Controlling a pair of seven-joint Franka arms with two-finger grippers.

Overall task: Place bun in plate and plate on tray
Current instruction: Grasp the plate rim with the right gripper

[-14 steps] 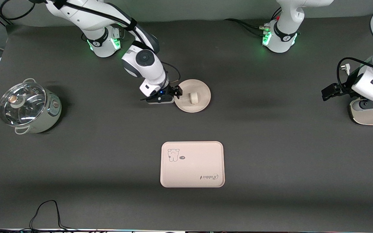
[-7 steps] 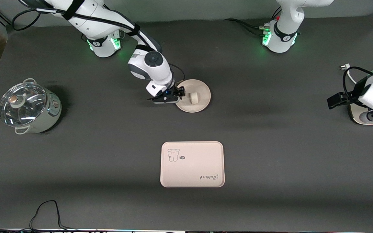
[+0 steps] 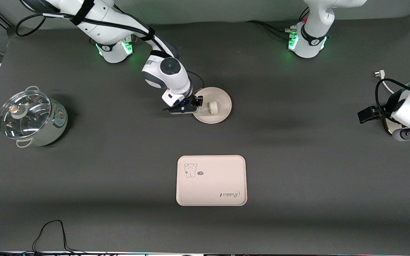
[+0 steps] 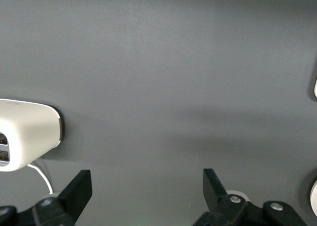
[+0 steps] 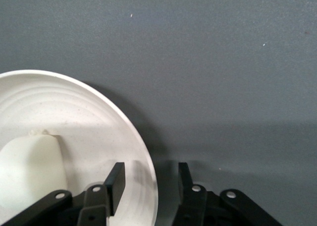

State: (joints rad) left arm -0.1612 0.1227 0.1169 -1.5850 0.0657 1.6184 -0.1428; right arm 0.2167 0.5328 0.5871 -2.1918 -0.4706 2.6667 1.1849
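Note:
The bun (image 3: 212,107) lies in the round plate (image 3: 223,113), which sits on the table mat farther from the front camera than the tray (image 3: 212,186). My right gripper (image 3: 198,101) is low at the plate's rim on the side toward the right arm's end. In the right wrist view the right gripper (image 5: 150,179) is open, one finger over the plate (image 5: 94,132) and one outside it, with the rim between them; the bun (image 5: 29,166) shows inside. My left gripper (image 3: 366,116) is open and empty over the mat at the left arm's end (image 4: 147,186).
A white pot with a glass lid (image 3: 30,117) stands at the right arm's end of the table. A white device (image 4: 25,134) with a cable lies on the mat near the left gripper. A black cable (image 3: 48,231) lies near the front edge.
My right gripper has slid a little onto the plate's rim. My left arm has shifted, its gripper moving toward the front camera. Plate, bun and tray have not moved.

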